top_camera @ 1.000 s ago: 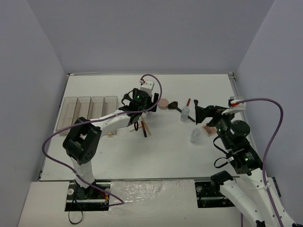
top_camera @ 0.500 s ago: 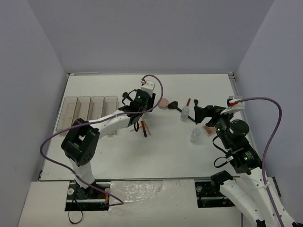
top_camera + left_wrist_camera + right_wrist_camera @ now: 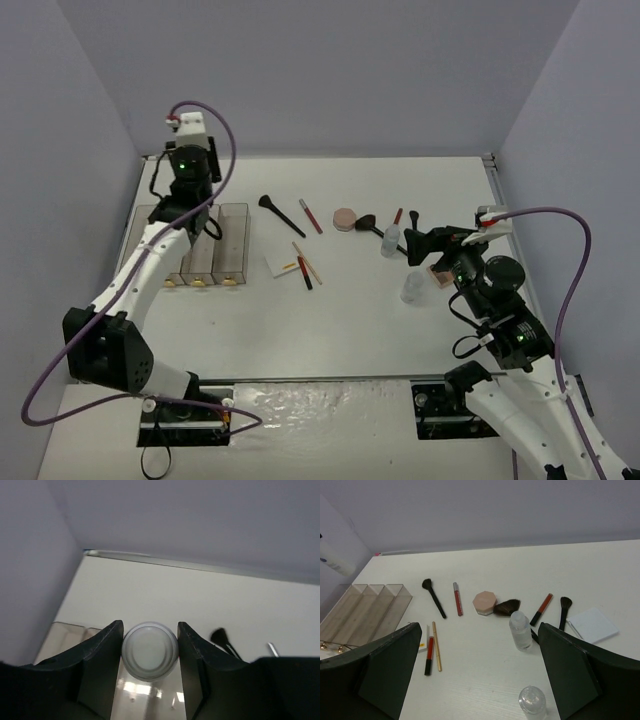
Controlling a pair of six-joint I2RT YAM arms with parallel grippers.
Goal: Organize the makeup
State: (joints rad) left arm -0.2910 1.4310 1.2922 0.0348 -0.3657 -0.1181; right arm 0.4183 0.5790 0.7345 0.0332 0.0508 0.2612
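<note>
A small bottle, smooth, round and translucent white, sits pinched between the black fingers of the left gripper, above the clear plastic bins at the table's far left. Its circular end faces the wrist camera, with its long axis running away from the lens. The right gripper is spread wide above a second clear bottle and a pink compact.

Clear plastic bins sit side by side on the white table's left side.
</note>
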